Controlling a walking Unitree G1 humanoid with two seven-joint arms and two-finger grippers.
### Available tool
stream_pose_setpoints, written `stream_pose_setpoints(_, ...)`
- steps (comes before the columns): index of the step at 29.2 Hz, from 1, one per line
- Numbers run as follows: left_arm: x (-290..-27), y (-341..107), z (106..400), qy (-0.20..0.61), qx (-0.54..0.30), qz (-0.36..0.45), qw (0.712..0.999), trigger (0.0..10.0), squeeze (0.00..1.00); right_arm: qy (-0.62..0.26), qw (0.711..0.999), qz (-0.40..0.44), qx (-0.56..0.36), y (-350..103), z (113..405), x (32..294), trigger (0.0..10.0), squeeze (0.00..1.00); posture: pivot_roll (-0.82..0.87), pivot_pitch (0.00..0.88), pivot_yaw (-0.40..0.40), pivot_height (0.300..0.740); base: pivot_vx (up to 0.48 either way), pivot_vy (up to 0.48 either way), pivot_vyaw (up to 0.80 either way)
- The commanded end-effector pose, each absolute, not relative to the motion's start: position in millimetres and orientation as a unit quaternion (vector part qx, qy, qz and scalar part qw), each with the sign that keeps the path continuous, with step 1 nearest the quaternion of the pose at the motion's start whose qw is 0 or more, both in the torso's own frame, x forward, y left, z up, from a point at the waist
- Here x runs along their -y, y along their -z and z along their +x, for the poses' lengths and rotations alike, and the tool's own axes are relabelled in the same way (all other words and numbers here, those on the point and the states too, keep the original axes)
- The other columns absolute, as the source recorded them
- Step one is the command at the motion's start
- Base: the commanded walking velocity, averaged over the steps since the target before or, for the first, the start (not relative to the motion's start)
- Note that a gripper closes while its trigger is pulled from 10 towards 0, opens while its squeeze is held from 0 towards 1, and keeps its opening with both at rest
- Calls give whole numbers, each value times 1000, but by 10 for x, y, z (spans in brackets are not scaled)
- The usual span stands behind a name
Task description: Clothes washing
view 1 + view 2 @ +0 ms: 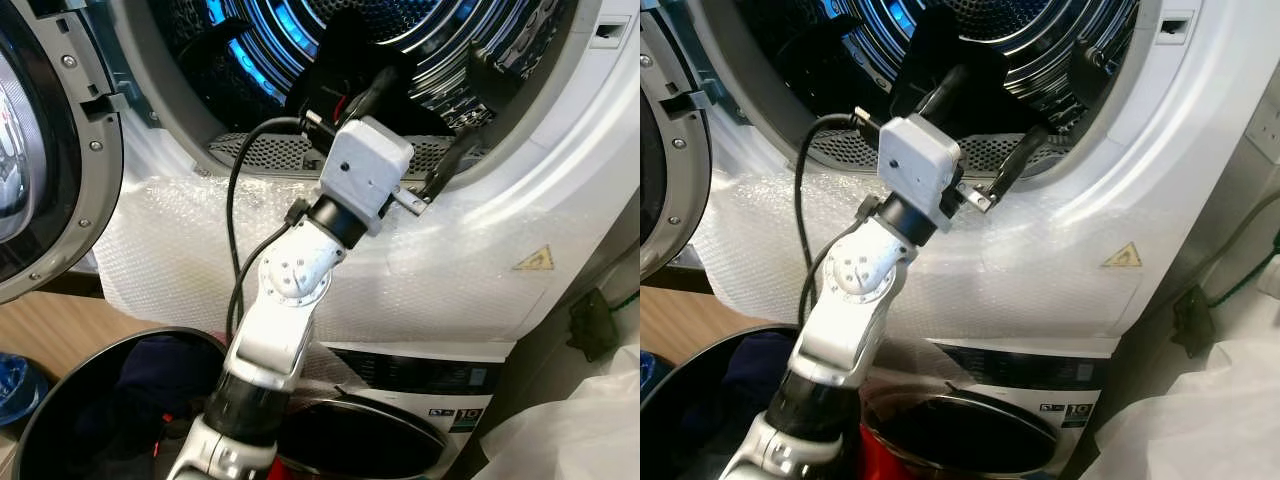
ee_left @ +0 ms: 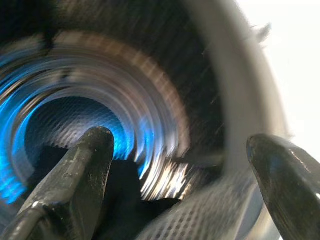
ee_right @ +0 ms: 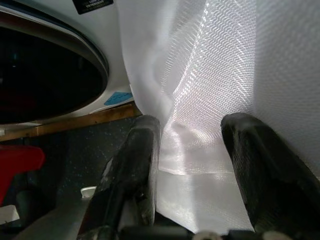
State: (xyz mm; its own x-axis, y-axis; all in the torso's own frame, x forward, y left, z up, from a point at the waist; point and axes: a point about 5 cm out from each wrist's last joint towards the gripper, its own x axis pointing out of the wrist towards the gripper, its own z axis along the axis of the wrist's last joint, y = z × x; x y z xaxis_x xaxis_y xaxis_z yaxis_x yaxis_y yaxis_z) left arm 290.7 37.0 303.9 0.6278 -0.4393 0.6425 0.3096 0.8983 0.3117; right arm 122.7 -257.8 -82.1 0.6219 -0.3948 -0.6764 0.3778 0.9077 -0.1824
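Note:
My left arm reaches up into the open drum [image 1: 420, 40] of the upper machine, which is lit blue inside. My left gripper [image 1: 430, 105] is open just over the drum's lip, with nothing between its fingers [image 2: 85, 165]. A dark garment [image 1: 345, 45] lies in the drum just beyond the fingers; the left wrist view shows it as a dark cloth [image 2: 125, 200] low in the drum. My right gripper [image 3: 192, 122] hangs low and open in front of a white mesh bag [image 3: 215, 75].
The machine's round door [image 1: 50, 150] stands open at the left. Bubble wrap [image 1: 200, 250] covers the front panel under the drum. A black basket [image 1: 60, 400] with dark blue clothes [image 1: 150, 370] sits at the lower left. The lower machine's dark door [image 1: 380, 430] is below my arm.

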Motion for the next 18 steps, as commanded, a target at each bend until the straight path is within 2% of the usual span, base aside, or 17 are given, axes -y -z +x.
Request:
stream_pose_setpoints(1,-368,-3068,2880,178,353,48,917,10000,0,211,896,-8,-391,854,1187,2542,10000,0,-56,0,76,740,0,0,0)
stream_pose_setpoints(3,-420,-2978,3001,184,302,21,935,10000,0,209,896,-9,-391,852,1196,2539,10000,0,-47,0,69,740,0,0,0)
stream_pose_setpoints(11,-497,-2987,3049,186,261,8,947,10000,0,204,900,-12,-386,830,1267,2545,10000,0,-47,0,68,740,0,0,0)
stream_pose_setpoints(14,-492,-2979,3087,197,217,-50,955,10000,0,205,900,-12,-385,825,1274,2554,10000,0,-50,0,68,740,0,0,0)
stream_pose_setpoints(18,-546,-3050,3177,189,208,-85,956,10000,0,205,900,-12,-385,827,1267,2552,10000,0,-56,0,69,740,0,0,0)
